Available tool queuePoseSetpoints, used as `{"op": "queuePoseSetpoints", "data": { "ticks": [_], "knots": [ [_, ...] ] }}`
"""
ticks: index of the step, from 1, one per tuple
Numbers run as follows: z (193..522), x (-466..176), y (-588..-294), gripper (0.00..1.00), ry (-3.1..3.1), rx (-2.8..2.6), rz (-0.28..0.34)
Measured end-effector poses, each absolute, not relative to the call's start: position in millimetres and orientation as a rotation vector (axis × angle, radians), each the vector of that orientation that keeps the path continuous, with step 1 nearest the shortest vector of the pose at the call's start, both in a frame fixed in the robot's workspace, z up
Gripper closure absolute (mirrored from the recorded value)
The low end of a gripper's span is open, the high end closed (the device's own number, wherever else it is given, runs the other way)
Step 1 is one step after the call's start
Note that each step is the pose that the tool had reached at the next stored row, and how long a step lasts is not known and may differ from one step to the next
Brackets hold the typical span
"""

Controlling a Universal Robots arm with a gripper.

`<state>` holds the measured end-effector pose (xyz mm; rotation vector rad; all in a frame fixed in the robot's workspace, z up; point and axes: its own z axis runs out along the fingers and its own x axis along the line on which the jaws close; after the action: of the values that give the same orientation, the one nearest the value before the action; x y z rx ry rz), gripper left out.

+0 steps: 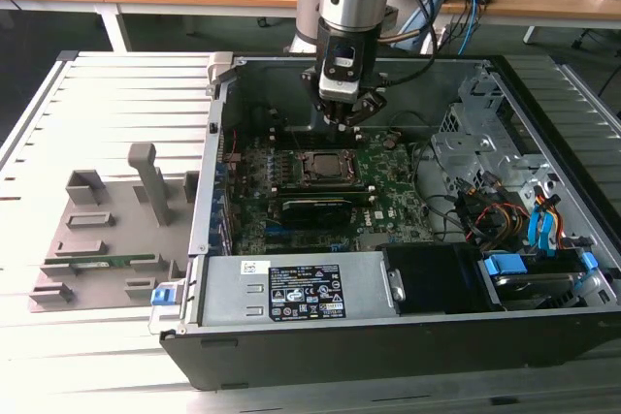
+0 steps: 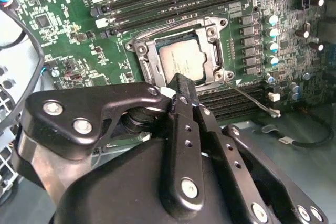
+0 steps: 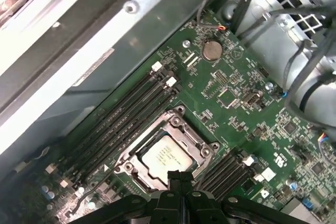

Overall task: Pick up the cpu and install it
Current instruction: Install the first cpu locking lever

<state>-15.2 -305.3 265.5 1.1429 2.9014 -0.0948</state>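
Observation:
The cpu (image 1: 326, 167), a flat square chip with a silvery top, lies inside the socket frame (image 1: 303, 178) on the green motherboard (image 1: 393, 203) in the open computer case. My gripper (image 1: 347, 119) hangs just above and behind the socket in the exterior view. In both wrist views the cpu (image 2: 181, 60) (image 3: 165, 157) sits level in the socket frame (image 2: 140, 51) (image 3: 182, 125). The black fingers of the gripper (image 2: 177, 80) (image 3: 178, 174) are pressed together over the chip's near edge. They are shut and hold nothing.
Memory slots (image 3: 123, 114) flank the socket, and a thin wire lever (image 2: 252, 100) lies beside it. The case walls (image 1: 209, 162), drive cage (image 1: 475, 133), cables (image 1: 505, 210) and power supply (image 1: 291, 288) surround the board. A grey fixture (image 1: 107, 230) on the exterior view's left holds a green memory stick (image 1: 107, 261).

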Motion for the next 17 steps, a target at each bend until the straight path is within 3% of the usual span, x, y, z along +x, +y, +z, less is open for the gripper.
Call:
{"op": "queuePoseSetpoints", "data": {
  "ticks": [17],
  "knots": [
    [265.5, -15.2, -305.3, 0.89, 3.011, 0.782, -0.090]
  ]
}}
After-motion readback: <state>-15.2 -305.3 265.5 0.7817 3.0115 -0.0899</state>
